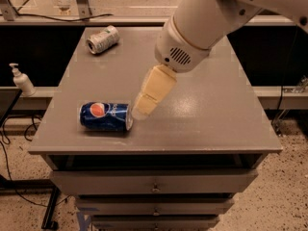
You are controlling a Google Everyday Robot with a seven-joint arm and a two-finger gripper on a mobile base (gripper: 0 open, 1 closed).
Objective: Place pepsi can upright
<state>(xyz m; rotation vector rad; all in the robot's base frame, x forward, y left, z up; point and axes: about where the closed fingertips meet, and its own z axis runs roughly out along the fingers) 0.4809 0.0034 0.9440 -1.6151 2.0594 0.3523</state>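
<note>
Two cans lie on the surface; end effector at the right end of the pepsi can.
Pepsi can is on its side at the near left, long axis left to right, logo facing up, one silver end toward the right. End effector slants down from the centre, its tip just beside or touching that right end; contact unclear. Whether it is spread or pressed together I cannot tell from this angle. Judged: it comes in from the end so the can may be gripped and tipped onto its base; standing it up not yet done. Pale green-white can lies on its side at the far left, well apart, no part of the job.
</note>
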